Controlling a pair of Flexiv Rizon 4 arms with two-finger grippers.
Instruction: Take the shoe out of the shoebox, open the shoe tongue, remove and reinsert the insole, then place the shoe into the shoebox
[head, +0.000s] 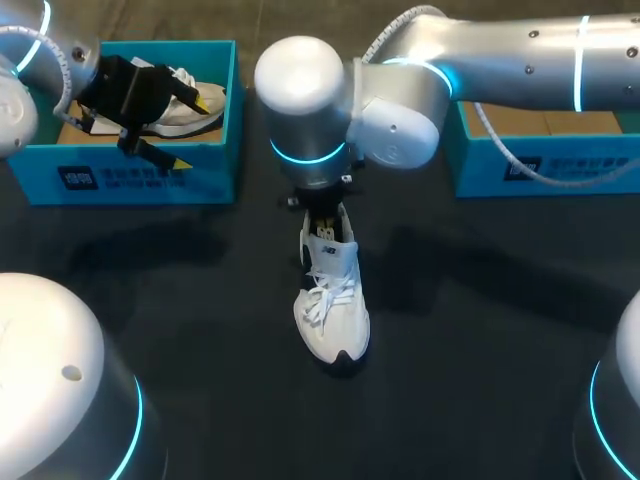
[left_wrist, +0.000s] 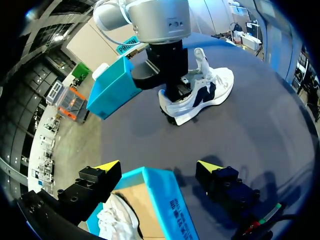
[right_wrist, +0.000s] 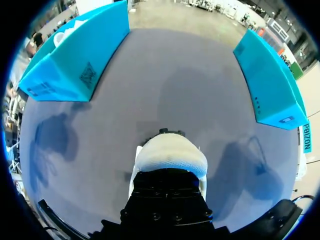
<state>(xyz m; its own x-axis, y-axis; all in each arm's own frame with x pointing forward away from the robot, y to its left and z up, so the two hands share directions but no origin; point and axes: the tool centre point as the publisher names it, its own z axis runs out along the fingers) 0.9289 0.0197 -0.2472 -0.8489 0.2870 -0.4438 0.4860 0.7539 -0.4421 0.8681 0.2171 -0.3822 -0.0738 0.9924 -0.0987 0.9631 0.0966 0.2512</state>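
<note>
We are logging one white sneaker (head: 332, 305), sitting upright on the dark table (head: 200, 300) at the frame's centre, outside both boxes, with its toe pointing toward the lower edge. Our right gripper (head: 322, 218) is sitting at its heel opening; it is clamped shut. Our left gripper (head: 190, 130), upper left, is hanging released, straddling a wall of the teal shoebox (head: 130, 180), which is holding a second white shoe (head: 195, 120). A further teal shoebox (head: 560, 165) is sitting upper right.
</note>
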